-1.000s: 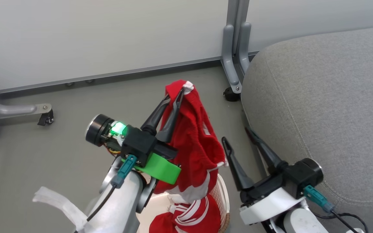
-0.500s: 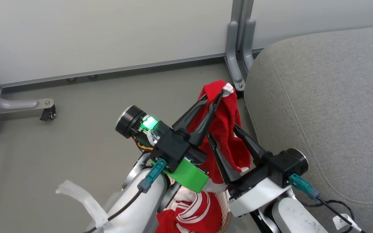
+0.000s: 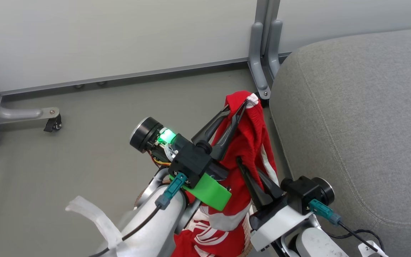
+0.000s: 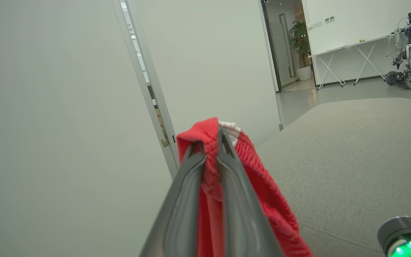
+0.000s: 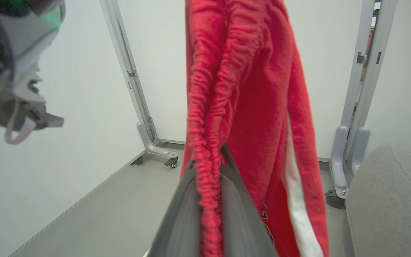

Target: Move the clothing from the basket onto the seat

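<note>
Clothing (image 3: 248, 142): hangs beside the seat (image 3: 351, 107) edge
Left gripper (image 3: 239, 107): jaws pinch its top, my lift point
Right gripper (image 5: 211, 160): jaws clamp a lower fold, steadying it

Looks along the right gripper (image 5: 208, 155), with its two grey fingers (image 5: 175, 225) rising from the bottom edge and closed tight on a gathered fold of the red clothing (image 5: 248, 107). Shows that clothing hanging from the top edge down past the bottom one, ribbed and bunched on its left, with a white stripe (image 5: 293, 185) running down its right side and some lettering (image 5: 267, 223) low down, too small to read. Catches a blurred part of the left arm (image 5: 9, 71) at upper left, tinged with green glow. Takes in white wall panels (image 5: 66, 160) behind, grey posts (image 5: 125, 64) on castor feet (image 5: 172, 163), a grey floor (image 5: 102, 210), and the grey seat (image 5: 391, 200) at lower right.
</note>
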Motion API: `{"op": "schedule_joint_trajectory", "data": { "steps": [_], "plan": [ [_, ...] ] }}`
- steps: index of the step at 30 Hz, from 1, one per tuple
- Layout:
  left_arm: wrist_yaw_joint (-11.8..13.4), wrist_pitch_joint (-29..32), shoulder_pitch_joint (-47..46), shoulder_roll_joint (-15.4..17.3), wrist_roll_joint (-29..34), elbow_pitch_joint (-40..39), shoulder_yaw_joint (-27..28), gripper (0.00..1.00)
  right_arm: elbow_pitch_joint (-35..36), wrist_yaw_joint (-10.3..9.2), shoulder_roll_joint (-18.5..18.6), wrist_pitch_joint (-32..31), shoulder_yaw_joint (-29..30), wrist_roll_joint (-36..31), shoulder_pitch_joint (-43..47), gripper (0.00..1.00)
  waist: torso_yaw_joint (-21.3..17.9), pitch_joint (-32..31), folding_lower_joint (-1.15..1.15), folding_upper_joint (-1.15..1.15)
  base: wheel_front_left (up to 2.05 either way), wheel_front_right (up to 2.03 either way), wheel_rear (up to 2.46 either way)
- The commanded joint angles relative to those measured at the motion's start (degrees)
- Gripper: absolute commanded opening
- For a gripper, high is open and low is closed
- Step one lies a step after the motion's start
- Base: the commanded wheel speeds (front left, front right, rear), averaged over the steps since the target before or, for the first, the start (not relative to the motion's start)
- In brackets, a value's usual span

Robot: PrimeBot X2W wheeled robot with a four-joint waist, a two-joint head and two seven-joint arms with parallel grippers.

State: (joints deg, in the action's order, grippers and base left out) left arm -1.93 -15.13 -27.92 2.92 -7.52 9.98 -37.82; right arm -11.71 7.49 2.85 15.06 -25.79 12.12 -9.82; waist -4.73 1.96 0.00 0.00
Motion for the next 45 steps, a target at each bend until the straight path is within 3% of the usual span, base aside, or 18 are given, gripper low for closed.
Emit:
{"op": "schedule_joint_trajectory", "data": {
  "steps": [1, 6, 7, 9, 10, 11, 36, 45],
  "plan": [
    [0.2, 0.0, 0.3, 0.4, -0.1, 0.3, 0.4, 0.0, -0.1, 0.0, 0.1, 0.2, 0.0, 0.4, 0.1, 0.0, 0.0, 0.3, 0.0, 0.0, 0.0, 0.0, 0.0],
    [0.4, 0.0, 0.2, 0.6, 0.5, 0.8, 1.2, 0.0, 0.3, 0.0, 0.1, 0.2, 0.5, 0.3, -0.2, 0.0, 0.0, 0.8, 0.0, 0.0, 0.0, 0.0, 0.0],
    [0.4, 0.0, 0.2, 0.7, 0.6, 1.0, 1.2, 0.04, 0.3, 0.0, 0.1, 0.2, 0.5, 0.3, -0.3, 0.0, 0.0, 0.8, 0.0, 0.0, 0.0, 0.0, 0.0],
    [0.6, 0.0, 0.4, 0.7, 0.6, 1.5, 1.6, 0.47, 0.4, 0.0, 0.1, 0.2, 0.5, 0.3, -0.4, 0.0, 0.0, 0.8, 0.0, 0.0, 0.0, 0.0, 0.0],
    [0.6, 0.0, 0.7, 0.7, 0.3, 2.0, 1.7, 0.91, 0.4, 0.0, 0.2, 0.2, 0.5, 0.3, -0.4, 0.0, 0.0, 0.7, 0.0, 0.0, 0.0, 0.0, 0.0],
    [0.7, 0.0, 0.7, 0.7, 0.1, 2.3, 1.7, 1.0, 0.4, 0.0, 0.2, 0.2, 0.5, 0.4, -0.5, 0.0, 0.1, 0.7, 0.0, 0.0, 0.0, 0.0, 0.0],
    [1.5, 0.0, 2.0, 1.0, -0.1, 5.6, 2.4, 1.0, 0.9, 0.0, 0.7, 0.2, 1.5, 0.1, -0.4, 0.0, 0.2, 0.3, 0.0, 0.0, 0.0, 0.0, 0.0],
    [1.4, 0.0, 4.5, 1.5, -1.8, 8.0, 3.2, 1.0, 2.8, 0.0, 1.2, 0.2, 2.7, -0.8, -0.8, 0.0, -2.1, 0.9, 0.0, 0.0, 0.0, 0.0, 0.0]
  ]
}}
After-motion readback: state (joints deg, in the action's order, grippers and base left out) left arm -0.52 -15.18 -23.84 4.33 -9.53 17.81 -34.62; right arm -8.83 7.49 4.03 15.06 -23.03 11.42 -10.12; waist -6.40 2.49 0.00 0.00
